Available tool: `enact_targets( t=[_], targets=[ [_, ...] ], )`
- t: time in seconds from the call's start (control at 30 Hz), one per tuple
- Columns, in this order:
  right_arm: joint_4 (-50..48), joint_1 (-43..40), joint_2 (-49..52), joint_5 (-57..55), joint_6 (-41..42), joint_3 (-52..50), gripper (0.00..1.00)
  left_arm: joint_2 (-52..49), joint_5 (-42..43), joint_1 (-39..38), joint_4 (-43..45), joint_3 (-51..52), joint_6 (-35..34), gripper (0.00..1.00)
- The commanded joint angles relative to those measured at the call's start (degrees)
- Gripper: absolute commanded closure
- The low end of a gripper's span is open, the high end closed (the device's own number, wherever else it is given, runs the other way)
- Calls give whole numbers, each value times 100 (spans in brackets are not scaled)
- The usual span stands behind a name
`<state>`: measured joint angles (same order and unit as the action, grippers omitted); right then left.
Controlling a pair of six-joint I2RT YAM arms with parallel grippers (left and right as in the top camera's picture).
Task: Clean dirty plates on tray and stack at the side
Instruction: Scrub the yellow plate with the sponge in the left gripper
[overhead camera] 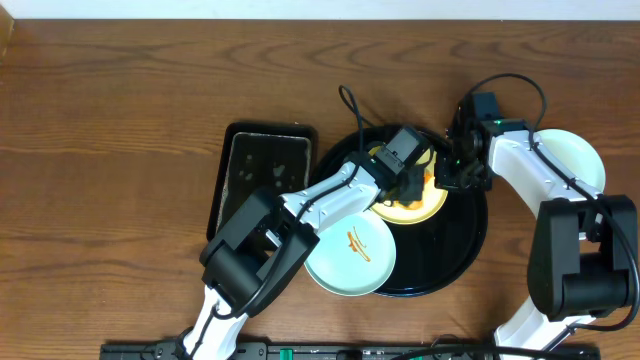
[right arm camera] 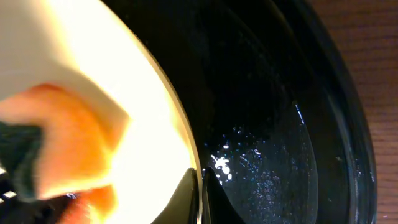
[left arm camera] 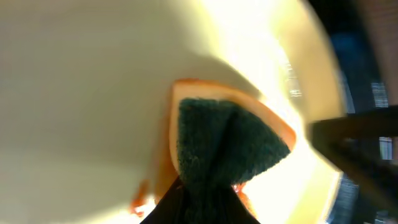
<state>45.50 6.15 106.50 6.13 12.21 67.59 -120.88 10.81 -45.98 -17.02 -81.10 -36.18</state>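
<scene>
The pale yellow plate [overhead camera: 415,208] lies on the round black tray [overhead camera: 450,240] with orange-brown sauce smeared in it. My left gripper [overhead camera: 405,168] is shut on a green and orange sponge [left arm camera: 224,143] and presses it on the yellow plate [left arm camera: 93,93]. My right gripper [overhead camera: 455,175] is shut on this plate's right rim [right arm camera: 143,143], fingertips [right arm camera: 200,193] pinching the edge over the tray [right arm camera: 267,124]. A mint-blue plate [overhead camera: 340,268] with a sauce squiggle sits at the tray's front left. A second mint-blue plate [overhead camera: 575,155] lies on the table at the right, with no sauce showing.
A rectangular black pan [overhead camera: 265,170] stands left of the tray. The wooden table [overhead camera: 110,150] stretches to the left. The right arm's links cross above the right-hand mint-blue plate.
</scene>
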Motion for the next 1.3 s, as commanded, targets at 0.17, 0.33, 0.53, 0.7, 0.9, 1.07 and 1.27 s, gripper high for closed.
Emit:
enact_targets(
  t=[0.17, 0.33, 0.53, 0.7, 0.9, 1.07, 1.27],
  targets=[
    [15, 46, 70, -33, 61, -28, 99, -188, -717, 437, -737, 33, 258, 90],
    [15, 42, 70, -35, 61, -28, 99, 247, -487, 570, -734, -52, 765, 91],
    [15, 42, 70, -35, 61, -28, 99, 887, -553, 579, -713, -52, 868, 91],
    [26, 42, 70, -33, 61, -28, 99, 933, -457, 533, -741, -31, 874, 91],
    [37, 42, 70, -33, 61, -28, 99, 918, -380, 299, -636, 15, 872, 91],
    [66, 44, 70, -31, 61, -28, 99, 662, -396, 98, -341, 31, 872, 91],
    [61, 42, 70, -33, 61, -28, 99, 212, -396, 94, -280, 31, 870, 90]
  ],
)
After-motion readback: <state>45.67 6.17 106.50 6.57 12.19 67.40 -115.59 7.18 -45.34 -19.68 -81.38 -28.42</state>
